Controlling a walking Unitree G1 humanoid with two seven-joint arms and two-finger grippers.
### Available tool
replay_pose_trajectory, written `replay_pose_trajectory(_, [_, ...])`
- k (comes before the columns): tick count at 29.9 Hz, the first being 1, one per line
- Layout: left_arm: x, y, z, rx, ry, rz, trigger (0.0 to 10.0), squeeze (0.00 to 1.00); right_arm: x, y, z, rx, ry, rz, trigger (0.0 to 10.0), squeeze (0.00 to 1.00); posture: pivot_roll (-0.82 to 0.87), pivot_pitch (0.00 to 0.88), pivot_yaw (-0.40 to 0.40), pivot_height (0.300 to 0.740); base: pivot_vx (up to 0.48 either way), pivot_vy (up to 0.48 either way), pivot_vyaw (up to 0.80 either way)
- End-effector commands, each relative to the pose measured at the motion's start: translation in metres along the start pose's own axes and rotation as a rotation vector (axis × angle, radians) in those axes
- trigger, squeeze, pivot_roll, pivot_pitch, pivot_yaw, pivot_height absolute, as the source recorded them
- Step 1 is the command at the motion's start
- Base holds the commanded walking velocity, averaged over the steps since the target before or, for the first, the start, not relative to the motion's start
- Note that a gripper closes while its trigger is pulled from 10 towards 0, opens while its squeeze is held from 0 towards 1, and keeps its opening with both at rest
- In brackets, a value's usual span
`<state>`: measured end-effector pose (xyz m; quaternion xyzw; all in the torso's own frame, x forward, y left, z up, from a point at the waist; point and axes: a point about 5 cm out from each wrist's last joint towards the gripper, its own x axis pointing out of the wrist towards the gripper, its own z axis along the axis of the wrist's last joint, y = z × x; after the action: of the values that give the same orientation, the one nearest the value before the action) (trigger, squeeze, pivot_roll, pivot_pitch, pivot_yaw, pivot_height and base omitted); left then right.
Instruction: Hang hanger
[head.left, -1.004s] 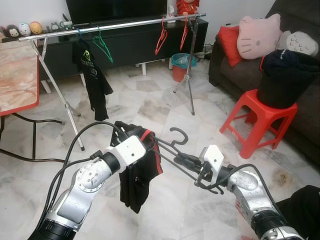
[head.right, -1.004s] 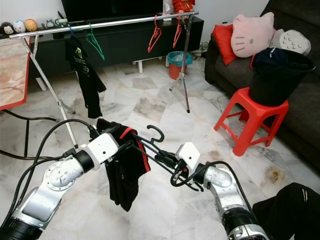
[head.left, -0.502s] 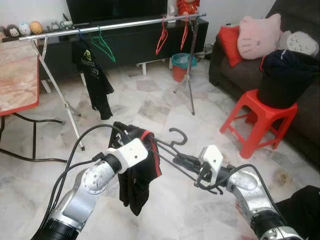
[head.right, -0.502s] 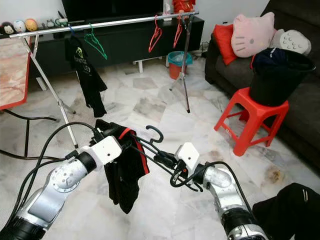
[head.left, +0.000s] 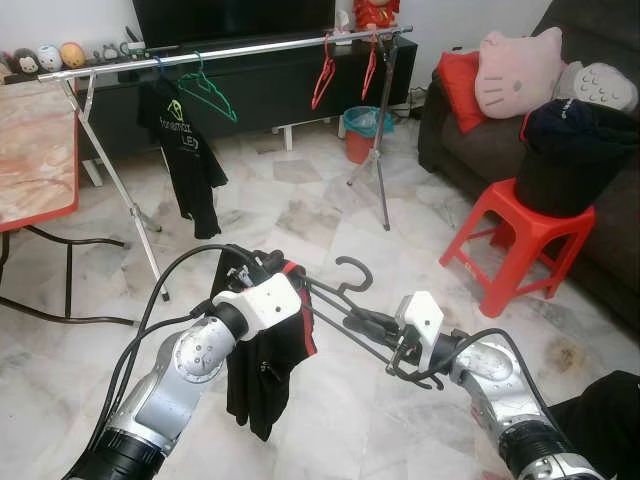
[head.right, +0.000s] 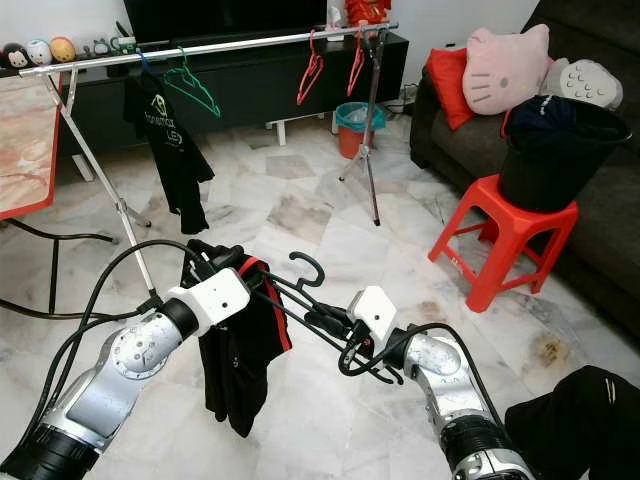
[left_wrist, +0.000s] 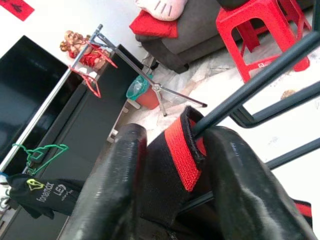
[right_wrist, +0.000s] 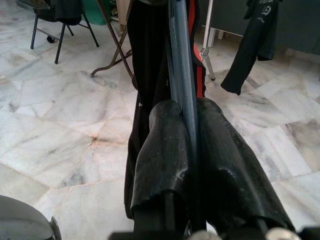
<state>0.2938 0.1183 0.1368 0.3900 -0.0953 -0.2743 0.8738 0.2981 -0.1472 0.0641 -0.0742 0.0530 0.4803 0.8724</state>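
Holding nearly still, both hands stay clamped: left hand (head.left: 290, 285) on shirt (head.left: 262, 370), right hand (head.left: 365, 322) on hanger (head.left: 345, 290).

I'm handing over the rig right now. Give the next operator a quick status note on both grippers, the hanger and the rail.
Left gripper: shut on the black garment with red trim, at one end of the black hanger.
Right gripper: shut on the hanger's other end.
Done: garment is on one end of the hanger, held low between both arms.
Left: get the hanger's other end into the garment, carry it to the clothes rail ahead and hook it on, perhaps between the green hanger and red hangers.
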Motion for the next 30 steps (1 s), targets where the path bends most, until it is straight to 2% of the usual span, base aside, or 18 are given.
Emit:
replay_pose_trajectory(1, [0.002,0.002,0.002,0.036,-0.013,-0.003,0.0,0.00,0.002,-0.003,0.011,-0.028,-0.047,-0.006,0.0,0.00,-0.04,0.006,-0.008,0.740,0.000,0.000,0.00])
replay_pose_trajectory(12, [0.002,-0.002,-0.001,0.085,-0.008,-0.029,0.0,0.00,0.002,-0.003,0.012,-0.028,-0.052,-0.004,0.0,0.00,-0.04,0.008,-0.006,0.740,0.000,0.000,0.00])
replay_pose_trajectory(19, [0.003,0.006,-0.003,0.120,0.007,0.007,0.0,0.00,0.003,-0.003,0.012,-0.029,-0.054,-0.001,0.0,0.00,-0.04,0.009,-0.006,0.740,0.000,0.000,0.00])
replay_pose_trajectory(30, [0.003,0.026,-0.002,0.150,0.025,0.123,0.0,0.00,0.004,0.001,0.008,-0.031,-0.035,0.014,0.0,0.00,-0.04,0.009,-0.006,0.740,0.000,0.000,0.00])
